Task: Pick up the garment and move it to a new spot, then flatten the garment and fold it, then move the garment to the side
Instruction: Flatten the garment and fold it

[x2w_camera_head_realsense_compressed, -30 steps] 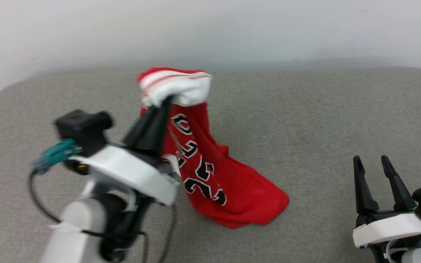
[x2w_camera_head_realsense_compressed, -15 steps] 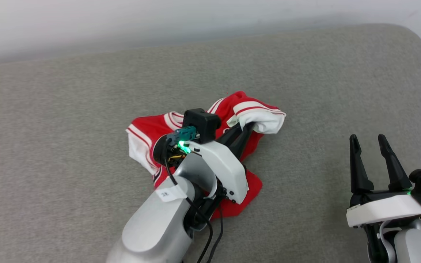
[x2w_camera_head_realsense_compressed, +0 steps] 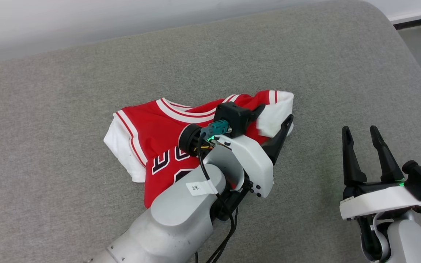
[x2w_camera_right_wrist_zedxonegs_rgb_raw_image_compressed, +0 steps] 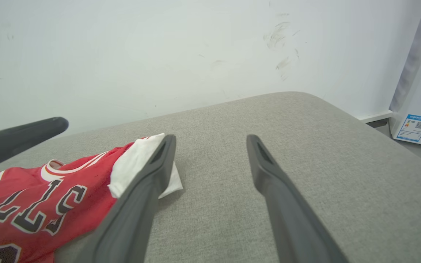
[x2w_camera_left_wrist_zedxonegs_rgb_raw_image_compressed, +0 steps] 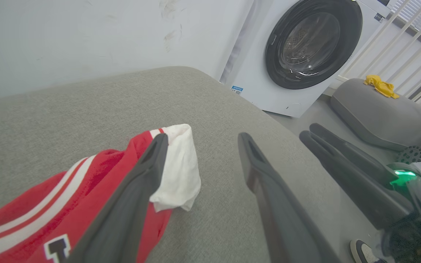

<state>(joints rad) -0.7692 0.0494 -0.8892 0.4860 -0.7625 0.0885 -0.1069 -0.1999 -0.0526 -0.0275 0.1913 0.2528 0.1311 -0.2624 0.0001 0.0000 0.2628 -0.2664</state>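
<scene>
Garment first: the red jersey-style T-shirt (x2w_camera_head_realsense_compressed: 152,128) with white short sleeves and striped trim lies crumpled on the grey upholstered cushion (x2w_camera_head_realsense_compressed: 49,109), near the middle of my head view; its lettered front faces up, and black white-outlined letters show beside my pale left forearm (x2w_camera_head_realsense_compressed: 181,215), which covers its 5 o'clock part. One white sleeve (x2w_camera_head_realsense_compressed: 121,146) spreads toward 9 o'clock; the other sleeve (x2w_camera_head_realsense_compressed: 280,106) points toward 2 o'clock. My left gripper (x2w_camera_head_realsense_compressed: 273,116) sits at that second sleeve with its two dark fingers (x2w_camera_left_wrist_zedxonegs_rgb_raw_image_compressed: 130,204) wide apart and nothing pinched between them; on the left wrist view the white cloth rests against one finger while the other stands over bare cushion. My right gripper (x2w_camera_head_realsense_compressed: 359,129) hovers at 4 o'clock, apart from the shirt, fingers spread and empty. On the left wrist view a white front-loading washing machine (x2w_camera_left_wrist_zedxonegs_rgb_raw_image_compressed: 313,40) stands beyond the cushion at 1 o'clock.
</scene>
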